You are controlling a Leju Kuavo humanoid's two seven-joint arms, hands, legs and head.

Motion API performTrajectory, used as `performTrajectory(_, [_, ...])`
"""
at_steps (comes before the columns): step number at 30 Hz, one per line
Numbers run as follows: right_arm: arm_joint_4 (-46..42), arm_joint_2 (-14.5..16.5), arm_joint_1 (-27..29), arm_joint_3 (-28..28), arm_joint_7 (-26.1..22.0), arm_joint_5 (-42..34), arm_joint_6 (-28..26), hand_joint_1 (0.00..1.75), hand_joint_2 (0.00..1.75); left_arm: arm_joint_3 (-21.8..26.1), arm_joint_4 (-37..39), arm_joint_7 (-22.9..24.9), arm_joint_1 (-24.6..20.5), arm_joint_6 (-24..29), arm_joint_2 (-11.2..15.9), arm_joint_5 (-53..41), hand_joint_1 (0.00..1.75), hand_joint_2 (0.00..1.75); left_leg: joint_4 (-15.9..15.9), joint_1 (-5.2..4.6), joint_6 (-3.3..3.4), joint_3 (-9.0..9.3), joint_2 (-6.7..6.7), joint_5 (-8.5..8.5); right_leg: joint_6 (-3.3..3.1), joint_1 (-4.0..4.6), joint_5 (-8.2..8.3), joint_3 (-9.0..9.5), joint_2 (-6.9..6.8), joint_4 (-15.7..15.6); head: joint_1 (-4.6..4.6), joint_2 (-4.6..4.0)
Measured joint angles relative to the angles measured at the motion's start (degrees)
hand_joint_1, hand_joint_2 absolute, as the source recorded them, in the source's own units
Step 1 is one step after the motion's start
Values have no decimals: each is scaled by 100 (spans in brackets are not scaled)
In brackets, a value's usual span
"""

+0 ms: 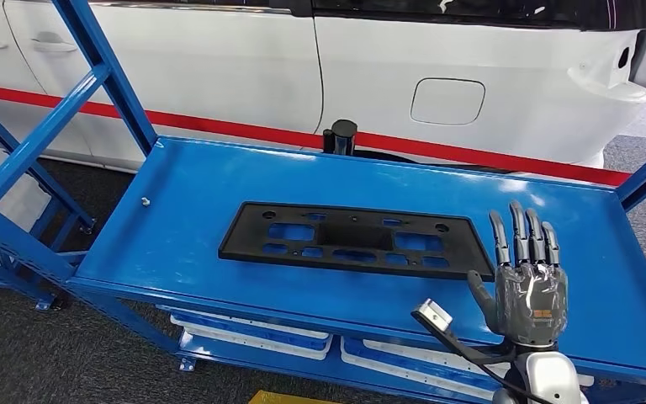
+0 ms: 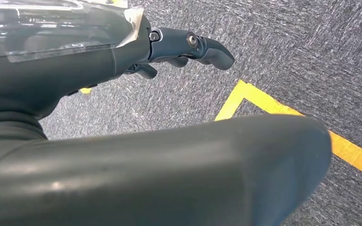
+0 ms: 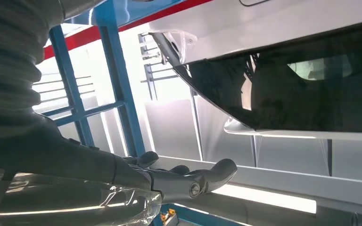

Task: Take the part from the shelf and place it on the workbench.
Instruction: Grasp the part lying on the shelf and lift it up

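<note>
The flat black perforated plastic part (image 1: 355, 241) lies untouched on the blue metal shelf (image 1: 185, 198), the right hand (image 1: 528, 286) raised nearby, fingers extended and empty (left hand (image 2: 122, 52) seemingly empty too).

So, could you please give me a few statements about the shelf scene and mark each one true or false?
1. The black part lies flat on the blue shelf. True.
2. The right robot hand grips the part. False: it is held up beside the part, fingers straight, holding nothing.
3. A white car stands behind the shelf. True.
4. The left robot hand rests on the shelf. False: it hangs over grey floor with yellow tape.
</note>
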Motion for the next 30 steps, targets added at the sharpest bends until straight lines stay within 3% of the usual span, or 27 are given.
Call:
performTrajectory(10, [1200, 70, -776, 190, -370, -318, 232, 0, 175, -17, 0, 50, 1, 21, 1, -62, 0, 0, 2, -2, 12, -1, 0, 11, 11, -1, 9, 2, 0, 0, 1, 0])
performTrajectory(22, [1244, 15, -830, 982, -545, -738, 376, 0, 175, -59, 0, 69, 4, 48, 28, -137, 0, 0, 1, -1, 11, -4, 0, 11, 12, -1, 8, -2, 0, 1, 0, 0])
performTrajectory(25, [1053, -63, -750, 1183, -485, -510, 226, 0, 175, -59, 0, 69, 5, 69, 31, -134, 0, 0, 1, -2, 11, -4, 0, 11, 12, -1, 8, -3, 0, 1, 0, 0])
performTrajectory(30, [525, -368, -598, 1240, -438, -24, -615, 0, 175, -59, 0, 72, 7, 115, 32, -135, 0, 0, 2, -6, 12, -4, 0, 11, 12, -3, 8, -4, 0, 0, 1, 0])
